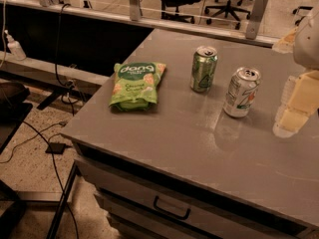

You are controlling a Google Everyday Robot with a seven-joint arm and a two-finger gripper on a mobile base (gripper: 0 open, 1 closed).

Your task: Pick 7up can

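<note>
The 7up can stands upright on the grey table, toward the right. It is silver-white with green lettering, a small red mark and a silver top. My gripper shows as pale, cream-coloured parts at the right edge of the view, just right of the can and apart from it. Nothing is visibly held in it.
An all-green can stands upright just left of and behind the 7up can. A green snack bag lies flat further left. The table has drawers with a handle at the front. Cables run over the floor on the left.
</note>
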